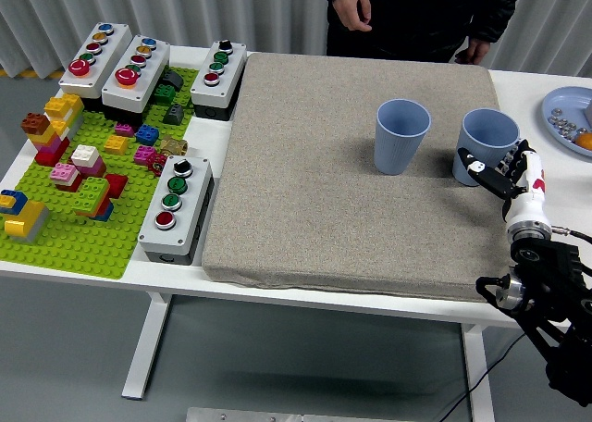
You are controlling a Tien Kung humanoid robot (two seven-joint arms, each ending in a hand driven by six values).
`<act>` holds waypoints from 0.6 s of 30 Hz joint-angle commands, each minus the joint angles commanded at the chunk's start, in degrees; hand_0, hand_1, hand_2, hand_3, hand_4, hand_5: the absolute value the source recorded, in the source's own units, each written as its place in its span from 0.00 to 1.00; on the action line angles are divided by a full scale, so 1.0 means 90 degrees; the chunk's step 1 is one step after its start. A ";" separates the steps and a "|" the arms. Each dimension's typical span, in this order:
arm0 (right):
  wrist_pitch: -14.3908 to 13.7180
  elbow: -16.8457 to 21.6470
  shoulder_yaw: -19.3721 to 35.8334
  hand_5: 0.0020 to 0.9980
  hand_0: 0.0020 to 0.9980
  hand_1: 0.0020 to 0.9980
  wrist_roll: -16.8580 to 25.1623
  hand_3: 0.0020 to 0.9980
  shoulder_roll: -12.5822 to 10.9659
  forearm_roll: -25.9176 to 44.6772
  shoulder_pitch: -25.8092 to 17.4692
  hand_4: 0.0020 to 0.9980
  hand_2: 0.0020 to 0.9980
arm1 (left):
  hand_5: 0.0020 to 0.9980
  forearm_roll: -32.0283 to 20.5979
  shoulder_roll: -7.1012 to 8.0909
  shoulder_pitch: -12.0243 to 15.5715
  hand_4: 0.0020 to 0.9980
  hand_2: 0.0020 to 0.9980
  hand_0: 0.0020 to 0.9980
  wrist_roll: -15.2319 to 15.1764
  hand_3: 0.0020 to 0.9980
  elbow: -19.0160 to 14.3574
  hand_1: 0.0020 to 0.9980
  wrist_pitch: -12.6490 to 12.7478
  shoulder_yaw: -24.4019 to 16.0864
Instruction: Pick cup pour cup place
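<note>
On the far left of my view lies a green studded building-block baseplate (69, 232) carrying assorted coloured bricks. Four grey push-button control boxes stand around it: two at the back left (95, 50) (135, 66), one at the back beside the mat (218, 68), and one at the front (175, 200) just beside the mat's left edge.

A large grey-brown fabric mat (305, 191) covers the centre of the white table (55, 255). Two light-blue plastic cups stand upright on it. The left cup (401, 137) is right of the mat's centre. The right cup (486, 145) stands near the mat's right edge, apart from the left one.

My right hand (507, 170) comes in from the lower right corner. Its fingers are curled against the near side of the right cup, which remains seated on the mat; I cannot tell whether the grip is closed.

At the right edge sits a blue plate (566, 105) with small items. A person in dark clothing (416, 15) stands at the far side, hands hanging free.
</note>
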 joint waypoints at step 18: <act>0.0012 -0.0074 -0.0007 0.06 0.84 0.71 0.0085 0.77 0.0010 0.0059 -0.0008 0.63 0.66 | 0.95 -0.0002 -0.0007 -0.0024 0.51 0.85 0.76 0.0003 0.76 0.0000 0.81 -0.0002 0.0007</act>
